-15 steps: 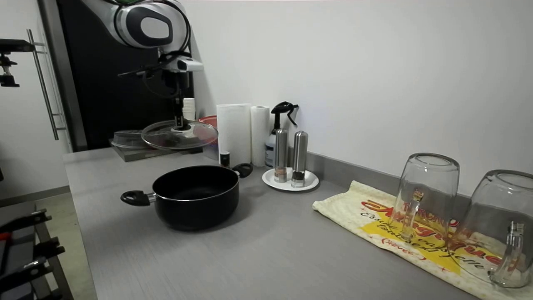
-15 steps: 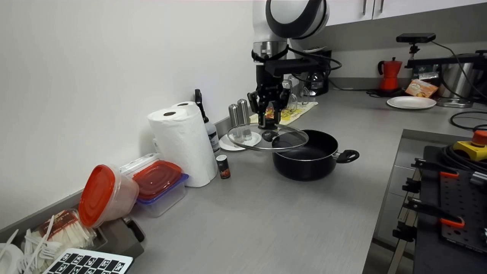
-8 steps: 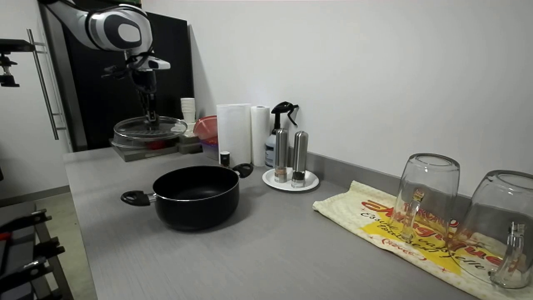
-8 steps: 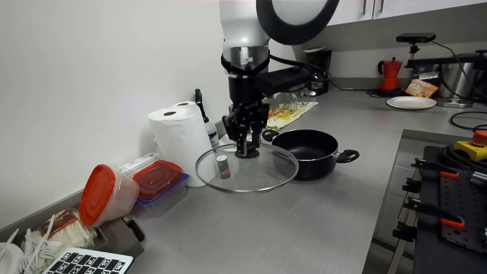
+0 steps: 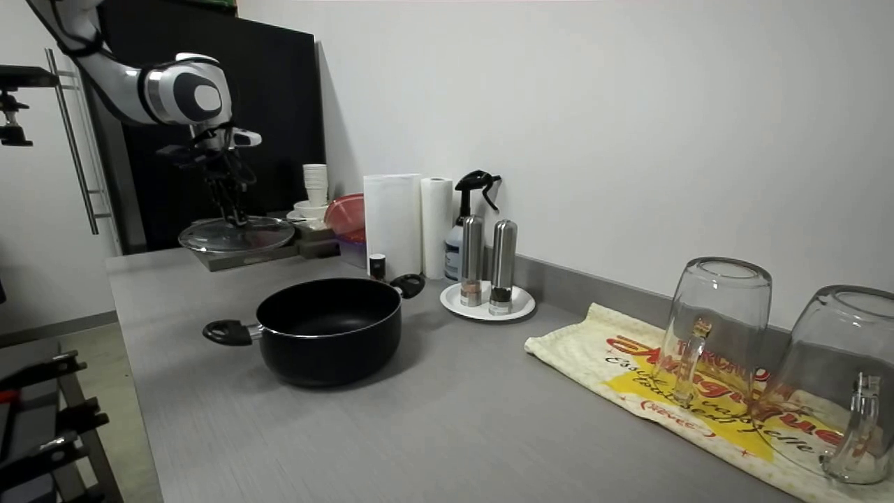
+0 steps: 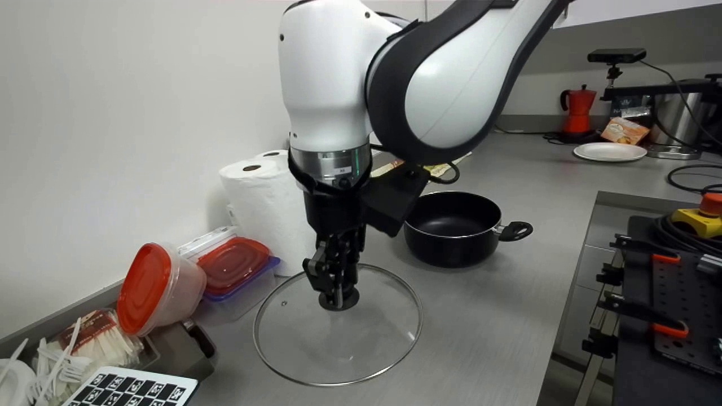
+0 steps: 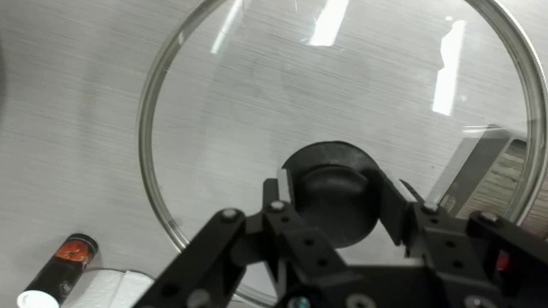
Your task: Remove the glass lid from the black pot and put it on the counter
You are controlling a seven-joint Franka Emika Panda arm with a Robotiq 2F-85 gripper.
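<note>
My gripper (image 7: 337,194) is shut on the black knob (image 7: 332,184) of the glass lid, with one pad on each side. The clear lid (image 6: 372,344) hangs from it, roughly level and well above the grey counter (image 6: 479,327). Its rim does not touch the counter. In an exterior view the gripper (image 5: 236,218) and lid (image 5: 223,239) are at the far end of the counter (image 5: 454,426). The black pot (image 5: 328,356) stands open on the counter, apart from the lid; it also shows in an exterior view (image 6: 451,251), partly behind the arm.
Paper towel rolls (image 6: 271,208), red-lidded containers (image 6: 234,265) and a cutlery box (image 6: 169,349) line the wall near the lid. A small spice jar (image 7: 60,269) stands beside the rolls. Two mills (image 5: 471,262) stand on a white plate, and glasses (image 5: 712,328) on a patterned towel.
The gripper carried the lid away from beside the pot toward the counter's far end in one exterior view, and lowered it somewhat, still well above the counter. The pot has not moved.
</note>
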